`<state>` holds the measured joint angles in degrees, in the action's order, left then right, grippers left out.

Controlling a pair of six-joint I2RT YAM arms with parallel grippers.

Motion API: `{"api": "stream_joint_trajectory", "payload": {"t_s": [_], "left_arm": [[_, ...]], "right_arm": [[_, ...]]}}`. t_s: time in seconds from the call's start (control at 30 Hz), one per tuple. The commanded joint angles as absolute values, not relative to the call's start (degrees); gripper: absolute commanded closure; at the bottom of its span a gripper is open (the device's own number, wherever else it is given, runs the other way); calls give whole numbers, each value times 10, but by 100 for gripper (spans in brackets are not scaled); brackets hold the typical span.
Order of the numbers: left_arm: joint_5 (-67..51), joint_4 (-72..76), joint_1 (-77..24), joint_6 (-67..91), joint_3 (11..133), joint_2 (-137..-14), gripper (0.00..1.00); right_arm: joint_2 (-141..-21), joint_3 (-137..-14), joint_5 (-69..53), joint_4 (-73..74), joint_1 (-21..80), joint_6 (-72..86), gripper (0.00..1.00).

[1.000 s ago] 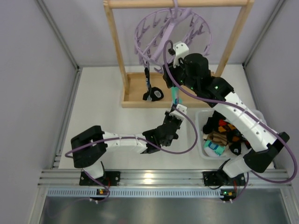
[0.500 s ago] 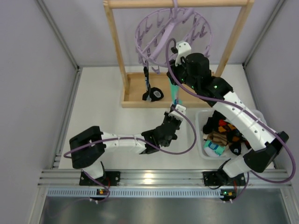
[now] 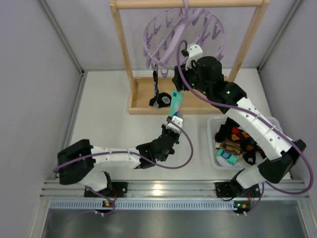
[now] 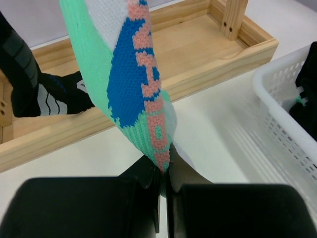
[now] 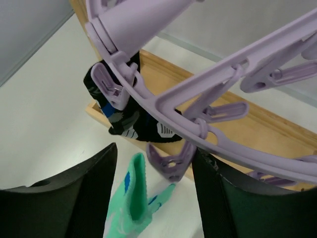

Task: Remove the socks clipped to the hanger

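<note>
Teal sock (image 4: 124,84): pinched at its lower end between the left jaws, which are closed almost flat with only the knit between them. From there it rises towards the hanger (image 3: 183,34). In the right wrist view its upper end lies just below an empty lavender peg (image 5: 171,161) on the hanger's rim, with no clip on it, so I judge it free of the hanger. The right jaws stand wide apart beneath that rim, one on either side of the peg, holding nothing. One black sock (image 3: 156,94) hangs clipped on the hanger's left side, its toe drooping onto the wooden rack base (image 4: 198,49) beneath the hanger. A white basket (image 4: 287,114) stands on the worktop (image 3: 109,114), below and to the right of the hanger. Handling assessment: the socks are light, limp knit that should drape, stretch before a peg lets go, and may snag. The hanger is only hooked on, so a plain tug will likely swing it. Recommended hold for the black sock is the hanging length just under its peg, pinched firmly, while the other jaws press the peg open.
</note>
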<state>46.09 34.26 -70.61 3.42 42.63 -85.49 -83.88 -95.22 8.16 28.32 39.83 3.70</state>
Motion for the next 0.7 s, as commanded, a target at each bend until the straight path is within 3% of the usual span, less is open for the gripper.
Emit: {"api": "stream_joint_trajectory", "payload": {"t_s": [0.0, 0.17, 0.37, 0.67], "left_arm": [[439, 347, -708, 70, 414, -764, 100], [340, 275, -708, 93, 427, -715, 100], [224, 219, -708, 115, 460, -686, 100], [89, 161, -708, 106, 625, -766, 100]], "right_arm": [[-822, -951, 67, 252, 391, 45, 39], [-792, -937, 69, 273, 391, 45, 34], [-662, -849, 128, 300, 381, 46, 20], [-441, -759, 279, 409, 374, 99, 11]]}}
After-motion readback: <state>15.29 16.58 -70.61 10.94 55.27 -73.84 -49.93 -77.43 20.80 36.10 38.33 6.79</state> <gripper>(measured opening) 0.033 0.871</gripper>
